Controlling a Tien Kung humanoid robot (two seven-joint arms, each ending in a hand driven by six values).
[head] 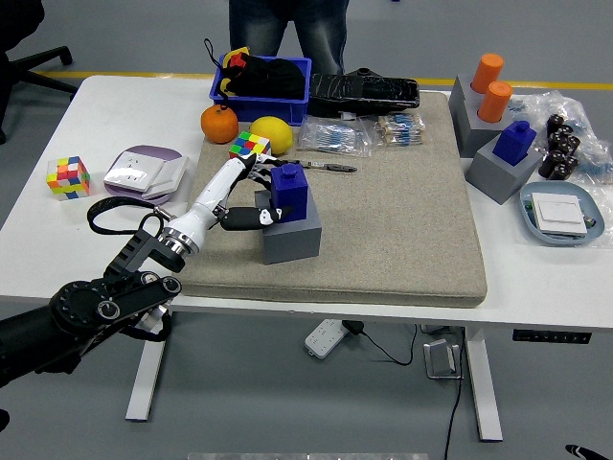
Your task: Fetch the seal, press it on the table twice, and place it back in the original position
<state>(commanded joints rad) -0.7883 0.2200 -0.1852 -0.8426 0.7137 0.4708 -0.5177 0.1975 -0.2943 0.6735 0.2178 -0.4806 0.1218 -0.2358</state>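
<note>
A blue seal (290,189) stands in the top of a grey holder block (291,238) on the left part of the tan mat (402,220). My left hand (257,195) comes in from the lower left and is shut on the seal. The dark fingers (255,172) wrap its far left side and the black thumb (247,218) presses its near side at the base. My right arm does not show. A second blue seal (518,140) sits in another grey holder (500,171) at the right.
Behind the hand lie a colour cube (250,146), a lemon (271,131), an orange (219,123) and a blue bin (261,80). A black cord loop (101,212) lies by my forearm. Two orange cylinders (491,86) stand far right. A person (287,27) stands at the far edge.
</note>
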